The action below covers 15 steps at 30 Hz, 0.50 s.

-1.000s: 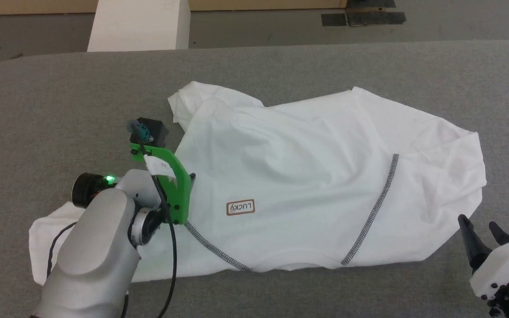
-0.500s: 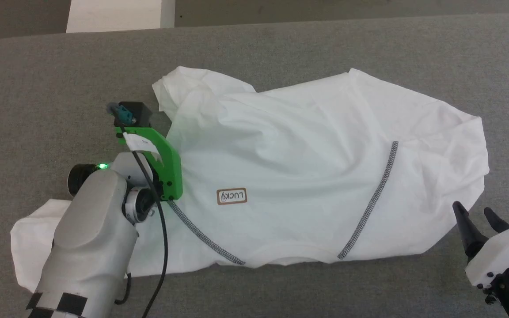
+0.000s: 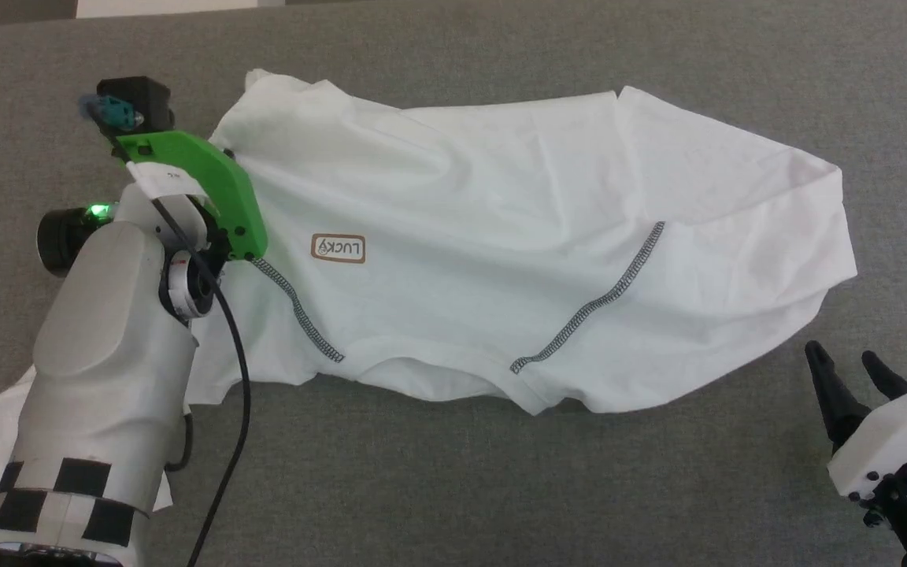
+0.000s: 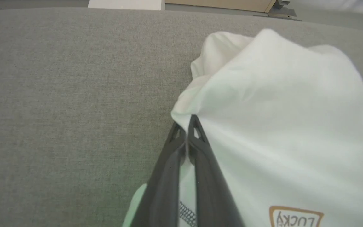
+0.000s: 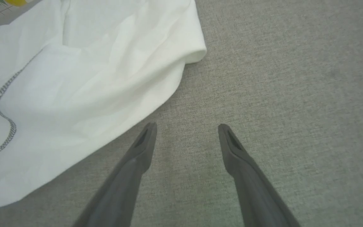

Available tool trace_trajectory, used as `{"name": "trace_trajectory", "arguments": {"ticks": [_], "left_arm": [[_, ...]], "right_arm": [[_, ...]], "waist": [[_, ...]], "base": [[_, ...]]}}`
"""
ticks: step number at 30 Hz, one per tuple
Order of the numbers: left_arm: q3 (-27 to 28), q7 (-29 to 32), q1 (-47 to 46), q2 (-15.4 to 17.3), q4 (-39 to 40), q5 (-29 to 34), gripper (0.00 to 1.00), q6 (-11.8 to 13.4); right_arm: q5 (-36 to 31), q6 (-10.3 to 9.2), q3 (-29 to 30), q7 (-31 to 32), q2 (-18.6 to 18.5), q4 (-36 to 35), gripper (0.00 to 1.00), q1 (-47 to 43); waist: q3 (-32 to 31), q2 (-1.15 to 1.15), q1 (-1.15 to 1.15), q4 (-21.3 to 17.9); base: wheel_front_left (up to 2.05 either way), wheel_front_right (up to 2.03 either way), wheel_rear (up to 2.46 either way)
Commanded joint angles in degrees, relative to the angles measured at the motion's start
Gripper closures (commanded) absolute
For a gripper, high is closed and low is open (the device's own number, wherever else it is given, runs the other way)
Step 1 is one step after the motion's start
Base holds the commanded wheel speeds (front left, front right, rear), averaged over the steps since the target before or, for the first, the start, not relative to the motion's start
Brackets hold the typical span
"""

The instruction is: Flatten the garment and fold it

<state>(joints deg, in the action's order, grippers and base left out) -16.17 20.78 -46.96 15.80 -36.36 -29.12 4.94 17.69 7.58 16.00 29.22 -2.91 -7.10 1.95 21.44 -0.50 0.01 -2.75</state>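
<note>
Head view: the garment, a white T-shirt, lies wrinkled on the grey desk and reaches from the upper left of the frame to the right side. Its brown-bordered "LUCKY" patch sits left of centre and reads upside down. Two dark zigzag seams slant across the lower half of the cloth, and one white corner passes under my pale left forearm at the lower left. My left wrist, with its green bracket, stands over the shirt's left edge. Left wrist view: my left gripper is closed, its two dark fingers pinching a fold of the garment's edge at mid-frame. A strip of white cloth shows between the fingers, and the fabric bunches up and to the right. Right wrist view: my right gripper stands open over bare desk at the lower centre, its fingers spread apart. The near finger lies just beside the shirt's hem, which occupies the upper left of that frame, and does not touch it.
</note>
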Motion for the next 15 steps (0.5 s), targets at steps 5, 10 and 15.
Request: {"name": "trace_trajectory", "arguments": {"ticks": [5, 10, 15], "left_arm": [[0.46, -2.65, -0.27, -1.26, -1.91, -0.87, 0.00, -0.68], [2.77, -9.04, 1.17, -0.96, 1.02, -2.58, 0.00, -1.93], [5.38, -17.28, 7.94, -0.16, 9.44, -3.48, 0.00, -1.95]], "right_arm": [[-0.25, -0.09, 0.01, -0.39, 0.03, 0.22, 0.00, 1.21], [-0.32, -0.09, -0.32, -0.59, 0.03, 0.79, 0.00, 0.81], [-0.29, -0.09, -0.97, -0.85, 0.03, 1.70, 0.00, -0.09]], "waist": [[0.20, 0.49, -0.01, 0.56], [-2.36, 0.49, -0.01, 2.31], [-6.21, 0.49, -0.01, 4.23]], "base": [[0.00, 0.00, 0.00], [0.00, 0.00, 0.00], [0.00, 0.00, 0.00]]}}
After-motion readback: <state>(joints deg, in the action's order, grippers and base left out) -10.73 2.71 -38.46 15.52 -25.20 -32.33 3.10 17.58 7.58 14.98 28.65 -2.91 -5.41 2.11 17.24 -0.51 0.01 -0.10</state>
